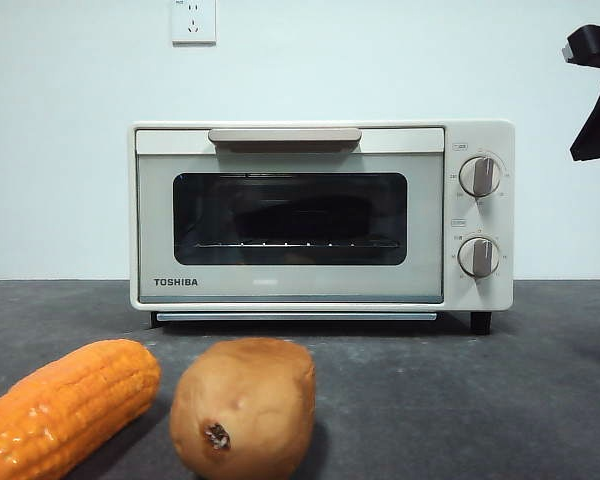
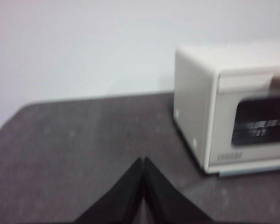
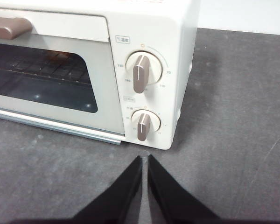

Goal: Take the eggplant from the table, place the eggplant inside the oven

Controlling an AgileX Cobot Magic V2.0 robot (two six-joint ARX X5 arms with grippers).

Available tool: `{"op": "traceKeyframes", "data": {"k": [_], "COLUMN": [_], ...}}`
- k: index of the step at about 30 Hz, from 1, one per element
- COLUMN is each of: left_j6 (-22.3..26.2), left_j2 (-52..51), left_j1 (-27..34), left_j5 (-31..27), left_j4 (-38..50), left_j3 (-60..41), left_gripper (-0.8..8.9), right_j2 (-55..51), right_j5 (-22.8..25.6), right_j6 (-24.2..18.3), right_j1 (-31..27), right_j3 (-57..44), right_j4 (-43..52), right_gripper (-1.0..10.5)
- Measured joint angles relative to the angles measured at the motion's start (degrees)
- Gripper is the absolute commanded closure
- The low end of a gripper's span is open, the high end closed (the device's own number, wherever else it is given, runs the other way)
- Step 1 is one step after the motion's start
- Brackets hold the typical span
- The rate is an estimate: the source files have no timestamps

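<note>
Front view, left to right: orange corn cob (image 1: 65,408) at 8 o'clock and tan-brown potato (image 1: 243,408) at 6 o'clock on the dark grey speckled surface (image 1: 460,400). Behind them stands the cream-white Toshiba toaster oven (image 1: 320,215), door closed. The eggplant is visible inside the oven as a dark shape through the glass. Left tool (image 2: 143,161) and right tool (image 3: 144,158) are both clenched, empty.

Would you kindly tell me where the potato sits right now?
In the front view, the potato sits on the table before the oven, right of the corn.
</note>
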Motion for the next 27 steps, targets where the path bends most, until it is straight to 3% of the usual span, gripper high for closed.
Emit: {"op": "traceKeyframes", "data": {"k": [9,27], "left_j6": [0.3,0.3], "left_j2": [0.0,0.0], "left_j1": [0.3,0.3], "left_j5": [0.0,0.0], "left_j4": [-0.1,0.4], "left_j3": [-9.0,-9.3], "left_gripper": [8.10,8.10], "right_j2": [0.0,0.0], "right_j5": [0.0,0.0], "right_j6": [0.0,0.0], "right_j1": [0.0,0.0], "right_j3": [0.0,0.0], "right_j4": [0.0,0.0], "right_gripper": [9.4,9.4]}}
